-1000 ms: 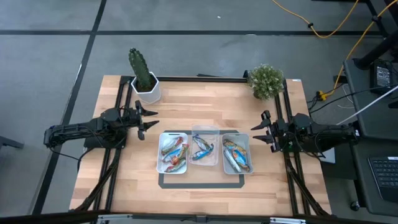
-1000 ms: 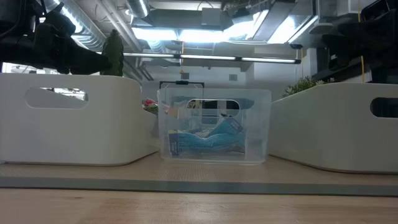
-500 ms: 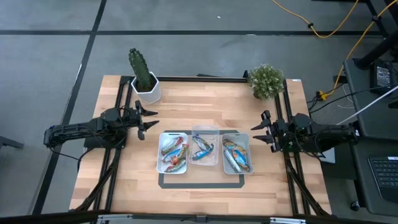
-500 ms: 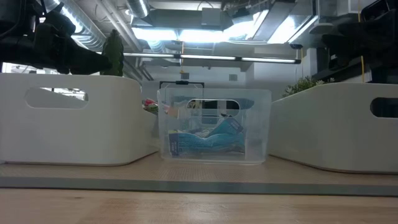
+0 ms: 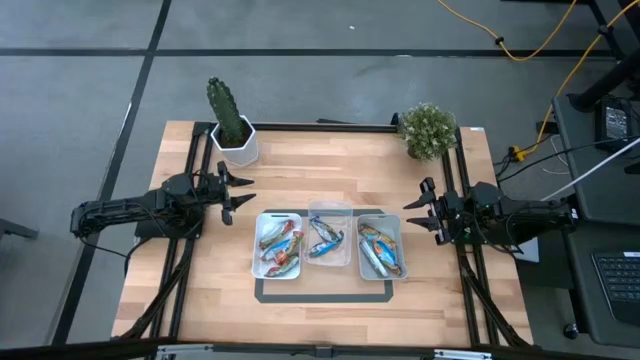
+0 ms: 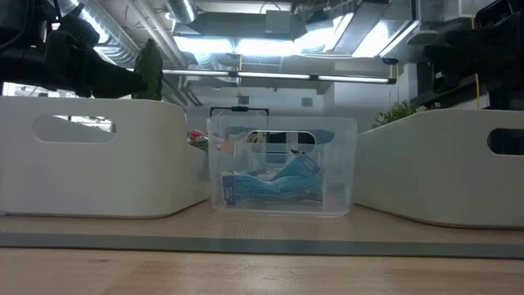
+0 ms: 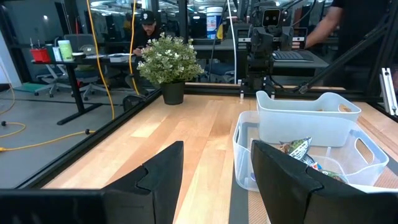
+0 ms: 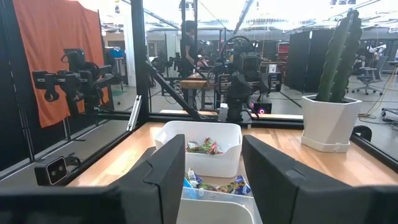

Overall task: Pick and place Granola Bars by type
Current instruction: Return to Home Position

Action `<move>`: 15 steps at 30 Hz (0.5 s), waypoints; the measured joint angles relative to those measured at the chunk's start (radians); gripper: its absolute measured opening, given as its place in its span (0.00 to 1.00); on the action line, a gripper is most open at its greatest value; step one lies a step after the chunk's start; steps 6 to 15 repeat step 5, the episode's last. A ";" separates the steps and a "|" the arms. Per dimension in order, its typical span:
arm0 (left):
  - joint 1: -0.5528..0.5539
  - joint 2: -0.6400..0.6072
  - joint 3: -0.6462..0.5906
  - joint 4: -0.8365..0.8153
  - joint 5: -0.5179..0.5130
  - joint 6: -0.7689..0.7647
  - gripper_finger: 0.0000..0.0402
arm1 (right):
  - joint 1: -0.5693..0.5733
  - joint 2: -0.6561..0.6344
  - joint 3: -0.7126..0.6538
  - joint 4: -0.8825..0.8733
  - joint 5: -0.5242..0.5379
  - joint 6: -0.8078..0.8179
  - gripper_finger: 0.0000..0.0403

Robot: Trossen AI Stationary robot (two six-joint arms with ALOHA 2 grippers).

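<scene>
I judge the sort finished: Granola Bars [image 5: 325, 243] all inside three centre-frame bins [image 5: 256, 250], none loose on the table [image 5: 330, 165]; left gripper [image 5: 240, 193] mid-left, right gripper [image 5: 415, 218] mid-right, fingers apart, empty.

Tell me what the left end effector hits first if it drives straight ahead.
Probably nothing: the left end effector aims over bare table, just past the bins, between the leafy plant and the right arm.

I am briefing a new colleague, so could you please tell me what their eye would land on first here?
The row of three bins in the middle of the table stands out, each holding bright wrapped granola bars. The left gripper and the right gripper hang open at either side of it, and a cactus and a bushy plant mark its far corners.
</scene>
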 joint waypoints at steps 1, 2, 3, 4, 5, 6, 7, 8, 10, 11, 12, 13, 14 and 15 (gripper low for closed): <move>0.000 0.000 0.000 0.000 0.000 0.000 0.45 | 0.000 0.000 0.000 0.000 0.000 0.000 0.40; 0.000 0.000 0.000 0.000 0.000 0.000 0.45 | 0.000 0.000 0.000 0.000 0.000 -0.002 0.40; 0.000 0.000 0.000 0.000 0.000 0.000 0.45 | 0.000 0.000 0.000 0.000 0.000 -0.002 0.40; 0.000 0.000 0.000 0.000 0.000 0.000 0.45 | 0.000 0.000 0.000 0.000 0.000 -0.001 0.40; 0.000 0.000 0.000 0.000 0.000 0.000 0.45 | 0.000 0.000 0.000 0.000 0.000 0.000 0.40; 0.000 0.000 0.000 0.000 0.000 0.000 0.45 | 0.000 0.000 0.000 0.000 0.000 0.000 0.40; 0.000 0.000 0.000 0.000 0.000 0.000 0.45 | 0.000 0.000 0.000 0.000 0.000 0.000 0.40; 0.000 0.000 0.000 0.000 0.000 0.000 0.45 | 0.000 0.000 0.000 0.000 0.000 0.000 0.40; 0.000 0.000 0.000 0.000 0.000 0.000 0.45 | 0.000 0.000 0.000 0.000 0.000 0.000 0.40; 0.000 0.000 0.000 0.000 0.000 0.000 0.45 | 0.000 0.000 0.000 0.000 0.000 0.000 0.40; 0.000 0.000 0.000 0.000 0.000 0.000 0.45 | 0.000 0.000 0.000 0.000 0.000 0.000 0.40; 0.000 0.000 0.000 0.000 0.000 0.000 0.45 | 0.000 0.000 0.000 0.000 0.000 0.000 0.40; 0.000 0.000 0.000 0.000 0.000 0.000 0.45 | 0.000 0.000 0.000 0.000 0.000 0.000 0.40; 0.000 0.000 0.000 0.000 0.000 0.000 0.45 | 0.000 0.000 0.000 0.000 0.000 0.000 0.40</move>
